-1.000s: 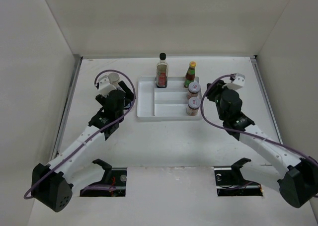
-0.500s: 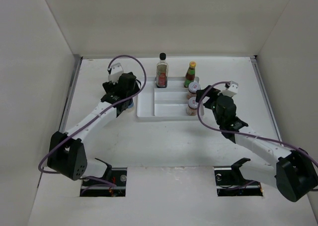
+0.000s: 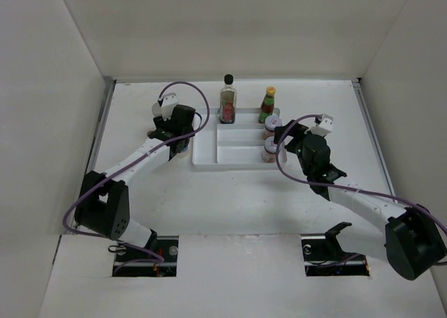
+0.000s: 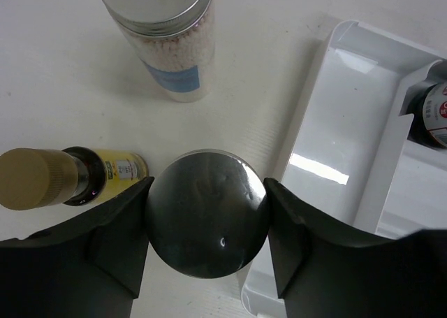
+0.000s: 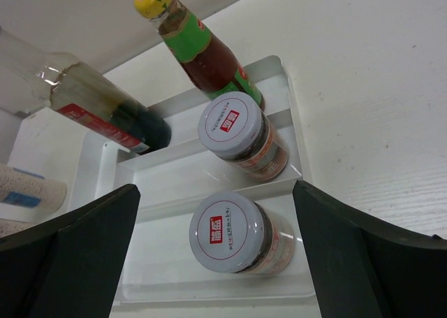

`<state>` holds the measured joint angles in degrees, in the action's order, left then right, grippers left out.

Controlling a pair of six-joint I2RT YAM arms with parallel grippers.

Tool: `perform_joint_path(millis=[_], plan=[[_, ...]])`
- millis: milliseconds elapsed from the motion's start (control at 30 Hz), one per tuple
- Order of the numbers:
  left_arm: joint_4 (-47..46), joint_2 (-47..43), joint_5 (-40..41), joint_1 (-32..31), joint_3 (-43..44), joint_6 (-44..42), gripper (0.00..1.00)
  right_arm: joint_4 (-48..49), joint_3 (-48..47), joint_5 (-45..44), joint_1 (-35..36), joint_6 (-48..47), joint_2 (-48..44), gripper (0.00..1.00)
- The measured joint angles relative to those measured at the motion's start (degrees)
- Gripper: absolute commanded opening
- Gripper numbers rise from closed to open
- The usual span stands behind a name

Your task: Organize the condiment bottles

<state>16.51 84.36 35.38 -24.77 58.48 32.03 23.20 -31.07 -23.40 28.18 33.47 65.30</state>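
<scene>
Where the left gripper (image 4: 207,185) hangs: at a slant over a grey jar (image 4: 206,223) that stands on the table just off the tray's (image 4: 335,122) left edge.
Left arm: stretched from the near-left corner toward the far-left part of the table, wrist turned down.
Left fingers (image 4: 119,241): closed in on both sides of the lid, pinching the jar; no gap shows.
Handling: likely glass under a metal lid, so stiff, smooth and breakable; filled with grains, probably light enough for one gripper.
Where to hold: across the lid or just under it, squarely, since a round, slick wall could twist out of an off-centre pinch.
Right arm: bent at the elbow, reaching from the near-right corner toward the tray's right edge.
Right gripper (image 5: 214,189): fingers spread wide, holding nothing, aimed at the near red jar (image 5: 227,230).
Yellow bottle (image 4: 70,178): upright on the table, just beside the pinched jar and close to one finger.
Second grey jar (image 4: 157,38): upright, farther out on the table.
Far red jar (image 5: 230,126): one compartment beyond the near one, along the tray's right edge.
Sauce bottle (image 3: 267,105): tray's far-right corner.
Clear bottle (image 3: 228,101): tray's far edge, left of the sauce bottle.
</scene>
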Motion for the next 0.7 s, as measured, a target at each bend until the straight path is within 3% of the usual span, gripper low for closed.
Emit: perform_joint_path(millis=[100, 433, 700], plan=[[0.09, -0.33, -0.11, -0.02, 0.0, -0.39, 0.39, 0.04, 0.0, 0.0, 0.0, 0.0, 0.0, 0.99], [1.73, -8.13, 1.68, -3.19, 5.35, -3.52, 0.38, 0.46, 0.07, 0.0, -0.02, 0.0, 0.0, 1.0], [-4.87, -2.36, 1.38, -6.16, 12.15, -4.83, 0.38, 0.46, 0.07, 0.0, 0.0, 0.0, 1.09, 1.0]])
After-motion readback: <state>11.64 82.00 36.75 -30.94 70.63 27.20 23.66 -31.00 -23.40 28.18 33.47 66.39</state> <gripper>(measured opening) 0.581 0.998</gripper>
